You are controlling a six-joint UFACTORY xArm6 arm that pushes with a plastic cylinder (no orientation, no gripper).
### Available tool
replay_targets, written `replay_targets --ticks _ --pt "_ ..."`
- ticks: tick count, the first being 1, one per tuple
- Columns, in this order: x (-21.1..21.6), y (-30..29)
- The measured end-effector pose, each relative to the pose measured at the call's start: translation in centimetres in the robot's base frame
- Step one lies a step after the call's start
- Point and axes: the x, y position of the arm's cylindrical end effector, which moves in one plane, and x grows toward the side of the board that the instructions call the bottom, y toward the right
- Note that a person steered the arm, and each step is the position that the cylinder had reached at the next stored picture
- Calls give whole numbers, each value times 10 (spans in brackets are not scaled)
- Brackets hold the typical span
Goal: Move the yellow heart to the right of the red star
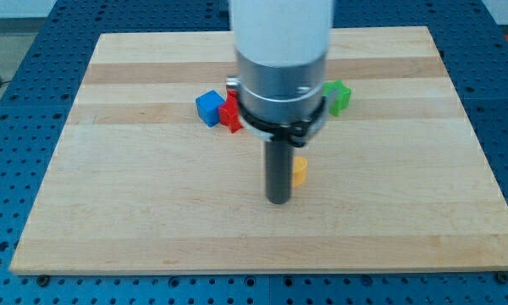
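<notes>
Near the frame's centre, slightly below the middle, my tip [278, 202] is seen resting on the wooden board [135, 229]. No jaws are carried, only a straight dark rod. Just beside the rod, on its right and partly hidden by it, the yellow block [300, 171] is seen; its heart shape cannot be made out, nor whether it is touched by the rod. Farther up, left of the arm's housing [281, 68], a red block [229, 113] is pressed against a blue cube [209, 108]. At the housing's right, a green block [338, 96] is partly covered. Blue perforated table [17, 68] is shown around the board.
</notes>
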Motion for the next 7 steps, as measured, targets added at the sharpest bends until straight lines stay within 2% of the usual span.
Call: replay_targets --ticks 1,3,5,7 --pt "-6 27" --pt "-14 -46" --pt "4 5" --pt "-32 -10"
